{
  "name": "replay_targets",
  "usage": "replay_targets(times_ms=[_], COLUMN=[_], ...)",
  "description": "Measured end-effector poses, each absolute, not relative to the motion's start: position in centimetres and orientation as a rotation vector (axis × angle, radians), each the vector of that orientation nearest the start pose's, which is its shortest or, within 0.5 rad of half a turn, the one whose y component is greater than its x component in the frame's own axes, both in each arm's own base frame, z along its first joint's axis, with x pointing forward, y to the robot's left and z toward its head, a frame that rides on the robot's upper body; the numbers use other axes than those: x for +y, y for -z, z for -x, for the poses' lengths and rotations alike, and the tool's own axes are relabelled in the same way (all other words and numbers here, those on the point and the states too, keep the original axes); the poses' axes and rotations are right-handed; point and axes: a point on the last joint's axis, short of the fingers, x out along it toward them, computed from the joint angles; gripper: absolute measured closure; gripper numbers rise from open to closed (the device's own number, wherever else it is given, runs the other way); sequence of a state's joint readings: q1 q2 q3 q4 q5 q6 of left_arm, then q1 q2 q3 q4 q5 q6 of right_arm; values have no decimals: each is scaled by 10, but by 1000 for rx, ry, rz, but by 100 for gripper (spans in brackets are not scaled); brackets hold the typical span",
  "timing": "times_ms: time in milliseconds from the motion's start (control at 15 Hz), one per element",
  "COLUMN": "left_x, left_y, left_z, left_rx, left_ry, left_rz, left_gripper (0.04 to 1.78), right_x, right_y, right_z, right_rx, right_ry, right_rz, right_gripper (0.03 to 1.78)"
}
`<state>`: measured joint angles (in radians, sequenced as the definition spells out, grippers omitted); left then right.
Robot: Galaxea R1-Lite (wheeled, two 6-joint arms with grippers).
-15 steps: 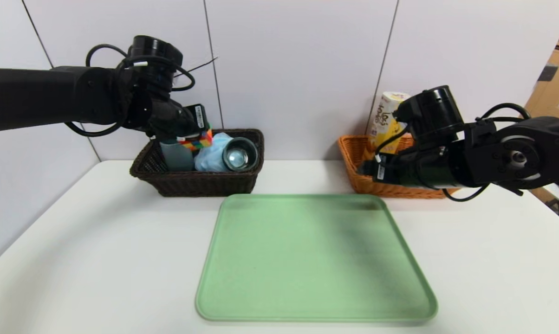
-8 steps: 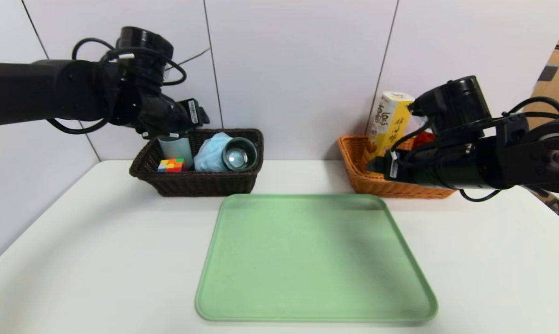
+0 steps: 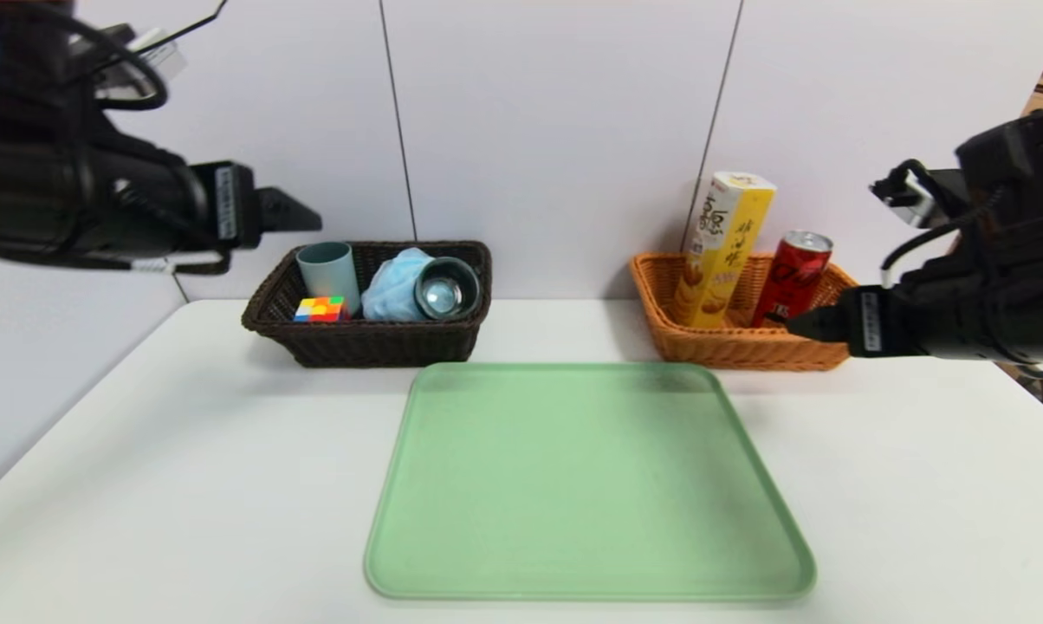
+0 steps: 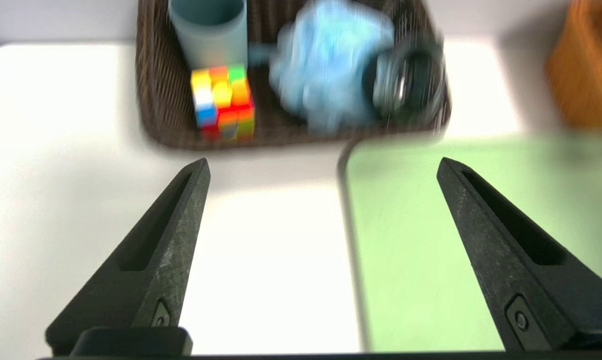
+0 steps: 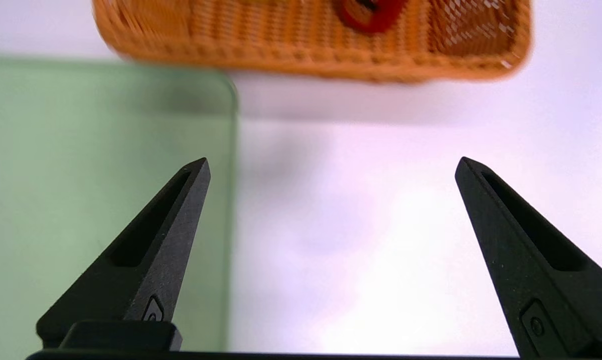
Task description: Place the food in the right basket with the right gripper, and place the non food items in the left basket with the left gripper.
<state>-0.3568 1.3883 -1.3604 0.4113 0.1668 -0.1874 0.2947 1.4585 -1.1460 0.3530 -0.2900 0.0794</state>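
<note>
Left basket (image 3: 366,342): dark brown, nearly black woven wicker, rectangular with flared sides, at the back left of the white table (image 3: 184,485), near the wall.
Plastic cup (image 3: 328,276): blue-grey, smooth cylinder, standing upright in the left basket's left end, mouth up.
Puzzle cube (image 3: 320,309): multicoloured squares, lying on the basket floor just in front of the cup.
Bath sponge (image 3: 391,286): fluffy light blue mesh, a soft bunched mass in the middle of the left basket.
Glass mug (image 3: 446,288): small and dark green, lying on its side against the sponge, its round end turned toward the front; the long axis runs front to back.
Right basket (image 3: 729,342): light orange-tan wicker, same flared rectangular form, at the back right of the table.
Snack carton (image 3: 722,250): tall, yellow with a white top and Chinese writing, standing on end in the right basket, long axis near vertical, leaning slightly right.
Drink can (image 3: 792,279): slim, red with a silver top, upright beside the carton, tilted a little to the right.
Tray (image 3: 586,485): pale green, smooth, rounded corners, flat on the table in front of both baskets.
Left gripper (image 4: 323,172): raised left of the left basket, black tapered fingers spread wide, holding nothing.
Right gripper (image 5: 333,167): in the air at the right basket's right end, fingers spread wide, holding nothing.
</note>
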Motion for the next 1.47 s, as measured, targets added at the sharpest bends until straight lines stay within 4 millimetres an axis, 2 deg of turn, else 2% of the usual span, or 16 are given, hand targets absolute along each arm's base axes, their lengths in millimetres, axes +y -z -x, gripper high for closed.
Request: replay_targets(times_ms=[67,200,333,467,600,800,933,1067,1200,1467], left_x=[-61,-36,-14,-2,4,6,5,5,5,4], left_y=[-315,-298,-284,-267,-242,-200,-171,-149,-142,-135], left_z=[-175,-131,-92,-55,-15,33,52,60,64,64], left_rx=[448,448,414,370,310,198,137,86,38,13], left_ry=[157,90,-24,-108,-174,-219,-228,-237,-238,-242], left_rz=[13,-56,-54,-23,5,12,-19,-63,-70,-55], left_gripper=[20,18,17,16,15,15,14,13,13,13], right_x=[54,42,32,21,9,-6,-10,-10,-7,-1], right_y=[-259,-275,-293,-301,-295,-266,-238,-223,-218,-206], right_z=[-211,-180,-145,-106,-63,-4,20,29,34,28], right_rx=[649,594,461,322,203,68,16,-91,-139,-205], right_ry=[15,24,26,29,38,74,129,198,254,187], right_rz=[150,133,91,53,21,-7,-8,-10,46,57], right_gripper=[12,12,12,12,12,12,12,11,11,11])
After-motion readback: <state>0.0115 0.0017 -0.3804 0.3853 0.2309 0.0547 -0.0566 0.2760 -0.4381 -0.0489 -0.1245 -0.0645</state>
